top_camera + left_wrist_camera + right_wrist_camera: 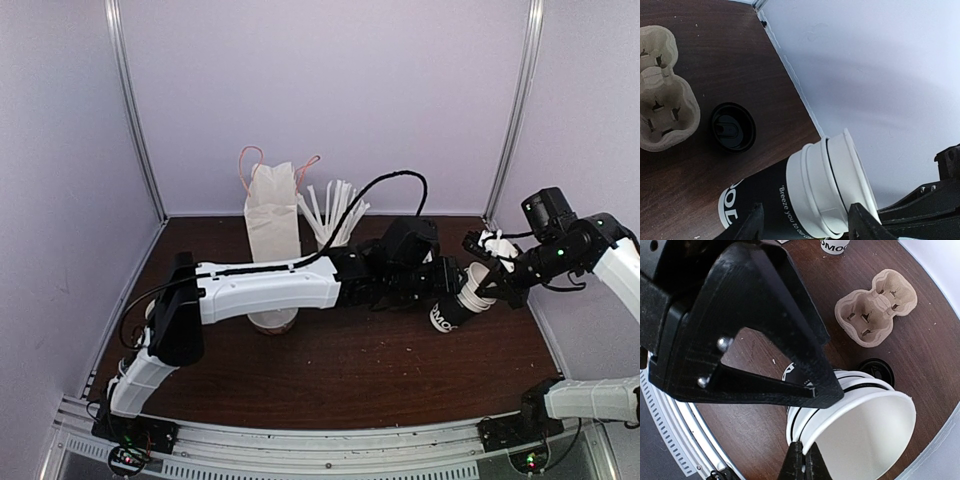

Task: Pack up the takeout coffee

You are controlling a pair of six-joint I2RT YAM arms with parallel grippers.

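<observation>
**Item: takeout coffee, held off the worktop between both arms**

- **Location.** The takeout coffee (765,200) lies on its side in the air above the right half of the worktop (350,380), base toward the left arm and mouth toward the right arm.
- **Left end effector** (806,216). Its fingers straddle the black body just below the white rim and are closing on it from both sides.
- **Right end effector** (803,452). Its fingers are pressed together on the thin lip of a white inner cup (865,435), which sits nested in the black cup's mouth. The white cup's interior looks empty.
- **Lid** (732,127). Black and round, it lies flat on the worktop below the cup and is not fitted.
- **Pulp carrier** (687,105). It sits just beside the lid, and its wells are vacant.
- **Far side.** A paper bag (272,215) stands upright, with stirrer sticks (335,205) just to its right.

**Handling notes (judgement).**
- The cup is probably light and empty.
- The paper wall is thin, and with the lid off it will ovalise under a hard squeeze.
- The printed sleeve looks smooth and may slip.
- The best hold is around the mid-body or just under the rolled rim, where the paper is stiffest, using moderate force.
- The nested cup may bind, so a straight pull along the axis suits it better than a twist.
- The lid is rigid but shallow, and an edge pinch is likely needed.
</observation>
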